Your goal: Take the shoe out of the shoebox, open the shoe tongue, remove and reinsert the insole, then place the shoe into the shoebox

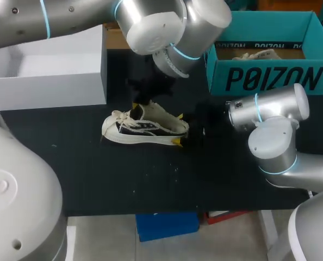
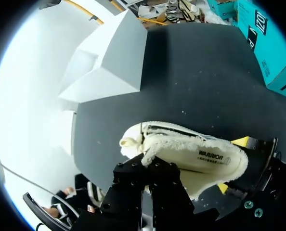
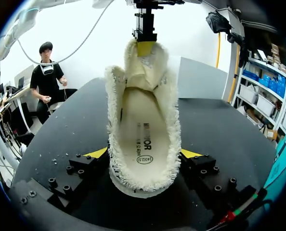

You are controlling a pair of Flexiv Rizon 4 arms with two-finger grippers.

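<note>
Black matte table (image 1: pixel 123 174) under everything. My right gripper (image 3: pixel 143 154) is clamped across the heel of the shoe (image 1: pixel 145 128), which sits mid-table. The left gripper (image 2: pixel 150 166) pinches the fleecy tongue (image 3: pixel 140 67) upward. Shoe out and tongue open, I'd judge. The smooth printed insole (image 3: pixel 143 130) lies inside the shaggy lining. Removing it, refitting it and the return to the teal cardboard shoebox (image 1: pixel 270 79) remain.

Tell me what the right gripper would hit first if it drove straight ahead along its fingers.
The shoe: its heel sits between the fingers of the right gripper, so any advance presses into it at once. Beyond the tongue stands the left gripper, depth unclear.
</note>
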